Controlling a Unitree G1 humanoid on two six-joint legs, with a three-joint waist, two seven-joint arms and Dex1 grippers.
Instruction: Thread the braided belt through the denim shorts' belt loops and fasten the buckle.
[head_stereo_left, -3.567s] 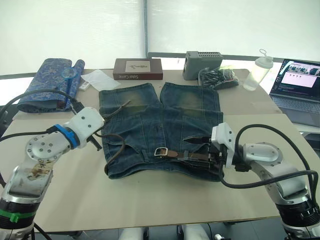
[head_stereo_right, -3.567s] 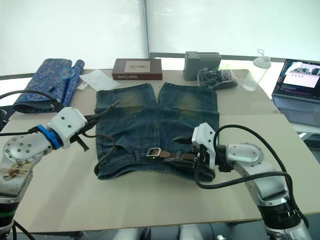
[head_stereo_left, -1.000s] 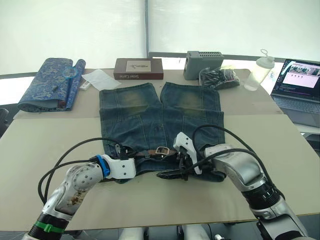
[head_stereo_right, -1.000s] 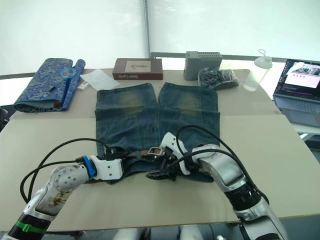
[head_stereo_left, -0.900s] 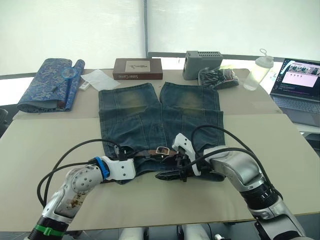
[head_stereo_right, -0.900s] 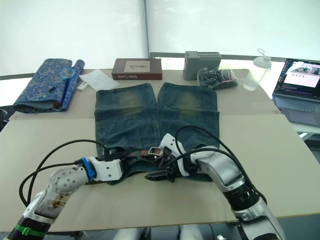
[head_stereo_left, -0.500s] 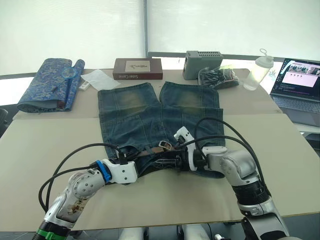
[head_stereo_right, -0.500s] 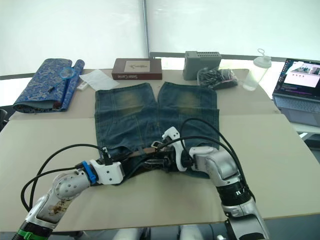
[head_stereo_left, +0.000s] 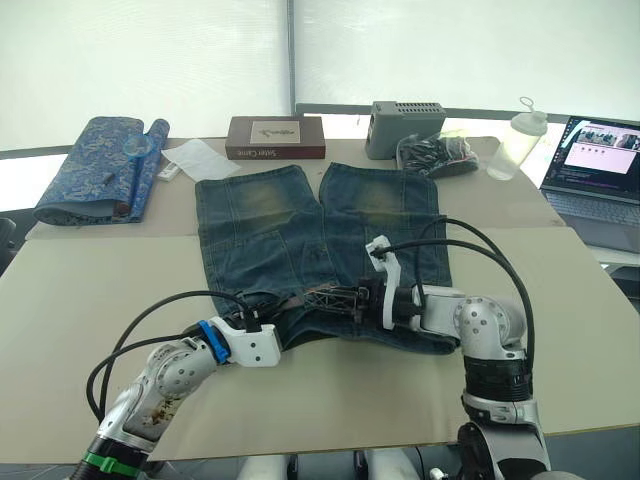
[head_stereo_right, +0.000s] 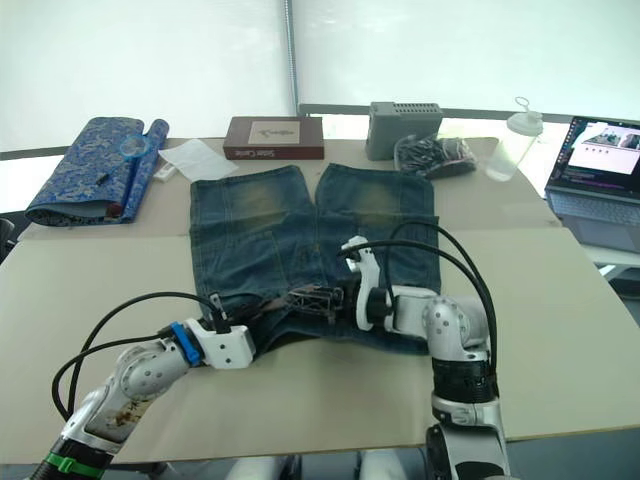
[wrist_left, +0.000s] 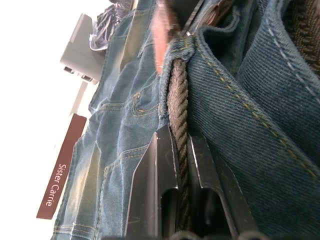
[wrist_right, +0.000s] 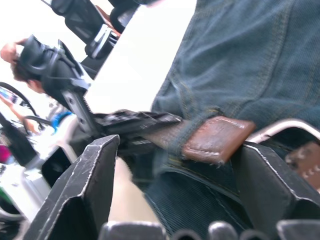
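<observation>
left end effector (wrist_left: 181, 150) pinching braided belt (wrist_left: 179, 100) to feed it | right end effector (wrist_right: 175, 150) spread around the belt's leather tip at denim shorts (head_stereo_left: 270, 230) waistband

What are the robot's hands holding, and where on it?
The left hand pinches the braided belt on its woven strap, just before a belt loop of the denim shorts. The right hand is open around the belt's brown leather end, holding nothing.
</observation>
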